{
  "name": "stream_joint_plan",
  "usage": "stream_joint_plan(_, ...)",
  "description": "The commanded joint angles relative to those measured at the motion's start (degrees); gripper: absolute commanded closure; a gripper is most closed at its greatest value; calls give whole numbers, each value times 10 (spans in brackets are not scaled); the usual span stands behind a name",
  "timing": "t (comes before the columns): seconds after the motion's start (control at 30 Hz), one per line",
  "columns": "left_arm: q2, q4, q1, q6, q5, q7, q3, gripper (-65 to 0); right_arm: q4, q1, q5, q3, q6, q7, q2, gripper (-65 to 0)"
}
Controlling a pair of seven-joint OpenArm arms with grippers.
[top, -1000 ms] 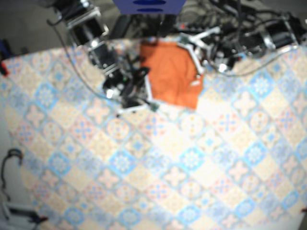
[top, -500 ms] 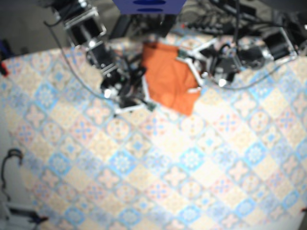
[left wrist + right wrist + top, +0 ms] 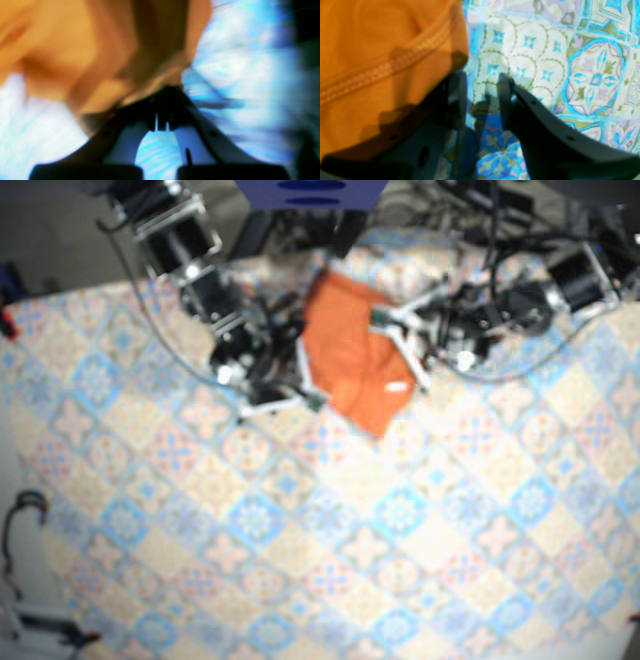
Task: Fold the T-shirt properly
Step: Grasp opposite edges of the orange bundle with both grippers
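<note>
Two grippers close in on the orange T-shirt, which sits bunched near the far edge of the patterned tablecloth, between the pair. Watching from my remote station, I read the left gripper as clamped on the garment. Its dark jaws meet at the tips with a fold of orange fabric caught there, though that wrist view is badly blurred. The right gripper has its jaws parted, with bare tile pattern showing in the gap. One finger sits at the shirt's edge just below the stitched hem; the other is over the cloth beside the garment.
</note>
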Motion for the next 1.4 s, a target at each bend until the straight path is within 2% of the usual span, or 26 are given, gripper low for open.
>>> stream_joint_plan(0.0,-13,8,-19,-3,-5,-2,-16,0,8,9,0,0,0,5,-1,-211)
stream_joint_plan(0.47,-13,5,-23,-3,-4,-2,-26,0,8,4,0,-1,0,4,-1,-211)
stream_joint_plan(0.8,-9,-33,-68,-3,-9,-5,-27,0,13,-13,0,-1,0,4,-2,-211)
stream_joint_plan(1.0,7,-54,-76,-3,-8,-6,-38,0,14,-19,0,-16,0,4,-2,-211)
stream_joint_plan(1.37,58,-93,-91,-3,-5,-7,-38,0,14,-20,0,-29,0,4,-3,-208)
